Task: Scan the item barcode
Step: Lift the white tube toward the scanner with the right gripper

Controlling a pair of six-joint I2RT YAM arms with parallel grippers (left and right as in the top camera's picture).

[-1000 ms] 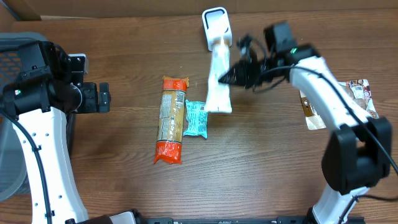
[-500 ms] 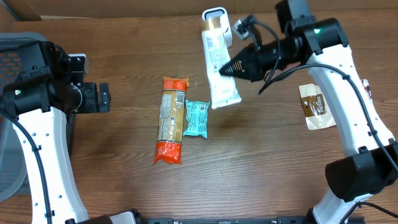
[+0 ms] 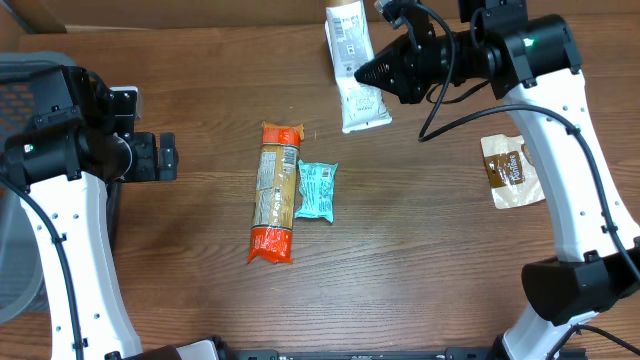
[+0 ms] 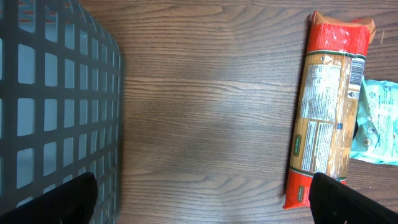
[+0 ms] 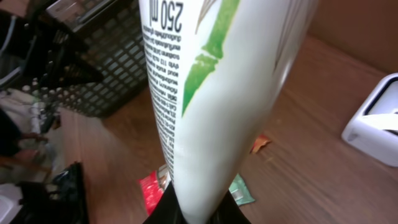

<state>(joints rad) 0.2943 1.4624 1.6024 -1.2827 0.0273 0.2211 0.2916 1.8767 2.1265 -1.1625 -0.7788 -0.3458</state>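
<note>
My right gripper (image 3: 380, 75) is shut on a white tube (image 3: 356, 75) and holds it up over the back of the table. In the right wrist view the tube (image 5: 217, 81) fills the middle, printed with small text and a green bamboo stem, and the dark jaws (image 5: 196, 208) pinch its narrow end. A label with bars faces up on the tube in the overhead view. My left gripper (image 3: 165, 157) hangs open at the left with nothing in it. Its fingertips (image 4: 81, 196) frame bare wood in the left wrist view.
An orange-red pack (image 3: 275, 190) and a teal packet (image 3: 317, 190) lie side by side mid-table. A brown packet (image 3: 510, 170) lies at the right. A grey mesh basket (image 4: 50, 93) stands at the left edge. A white box-shaped device (image 5: 376, 121) sits on the table beyond the tube.
The right arm has lifted the tube off the table and carried it towards the back edge. The left arm has stayed put.
</note>
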